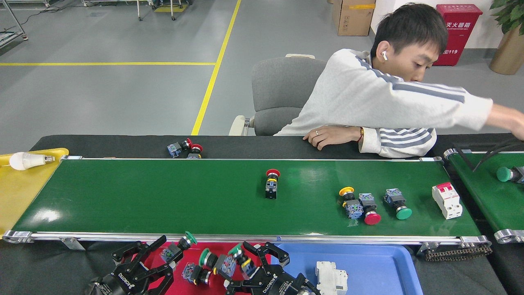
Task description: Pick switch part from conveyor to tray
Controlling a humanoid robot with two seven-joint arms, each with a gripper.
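Conveyor (163,205) with switch parts (272,184), breaker (447,200)

We see a glossy green belt (163,200), silver metal rails (229,236), shiny plastic trays (380,266), matt black cloth (123,143), plastic switches (271,184).

A light bulb (24,160) lies far left of my left hand. A seated person (380,102) leans beyond my right hand.
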